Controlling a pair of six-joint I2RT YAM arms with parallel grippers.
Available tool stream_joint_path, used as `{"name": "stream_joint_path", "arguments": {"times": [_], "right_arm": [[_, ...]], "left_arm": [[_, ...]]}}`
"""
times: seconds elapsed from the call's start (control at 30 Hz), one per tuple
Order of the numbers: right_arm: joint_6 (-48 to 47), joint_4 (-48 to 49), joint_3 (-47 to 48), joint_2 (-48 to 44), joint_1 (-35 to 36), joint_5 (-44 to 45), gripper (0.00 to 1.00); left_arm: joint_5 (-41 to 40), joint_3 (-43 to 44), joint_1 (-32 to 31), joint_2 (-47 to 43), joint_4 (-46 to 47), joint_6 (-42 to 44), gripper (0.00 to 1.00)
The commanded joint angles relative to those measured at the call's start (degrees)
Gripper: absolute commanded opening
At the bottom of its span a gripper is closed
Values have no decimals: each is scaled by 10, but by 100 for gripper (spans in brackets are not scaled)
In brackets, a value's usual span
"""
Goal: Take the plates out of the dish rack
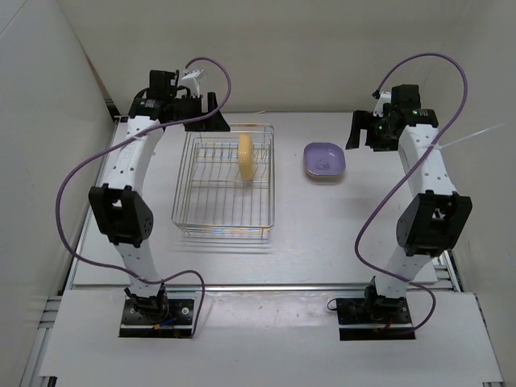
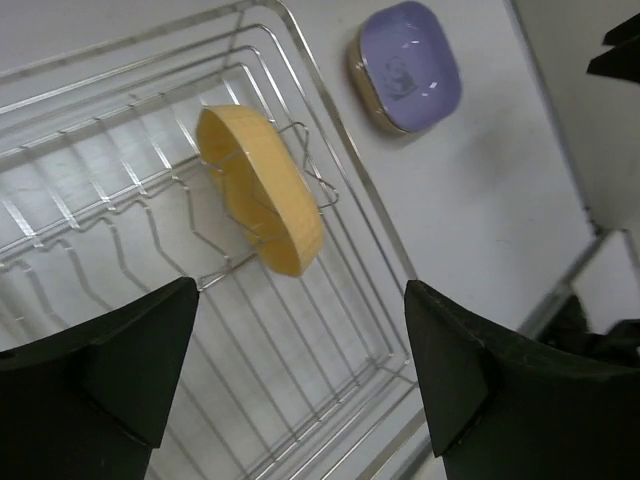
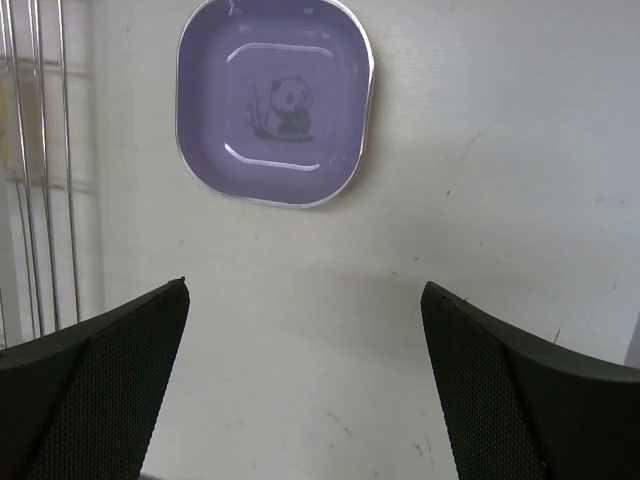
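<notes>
I see one yellow plate [image 1: 247, 157] standing on edge among the divider wires at the far right of the silver wire dish rack [image 1: 224, 228], while the purple panda-printed plate [image 1: 325, 158] lies flat outside, near its right side.

The top external view looks steeply down from high above the near edge of the surface [image 1: 322, 234], far off, taking in the whole scene. The left wrist view peers down between the left fingers [image 2: 120, 370] at close range: the dish rack [image 2: 90, 210] and a yellow plate [image 2: 265, 195] lie beyond the fingertips, the purple plate [image 2: 405, 65] farther out. The right wrist view looks straight down, close, with the purple plate [image 3: 275, 100] ahead between the right fingers [image 3: 100, 380] and rack wires [image 3: 40, 150] outside the left-hand finger. All three views share that plate and the rack.
</notes>
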Motion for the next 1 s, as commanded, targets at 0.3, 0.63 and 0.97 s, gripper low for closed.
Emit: {"name": "stream_joint_path", "arguments": {"times": [0.3, 0.63, 0.97], "right_arm": [[-44, -26, -99, -77, -2, -45, 100], [-39, -26, -93, -71, -2, -55, 99], [-39, -26, -93, -71, -2, -61, 97]], "left_arm": [[245, -15, 10, 152, 123, -156, 89], [263, -21, 10, 178, 147, -185, 75], [245, -27, -14, 200, 152, -191, 74]]}}
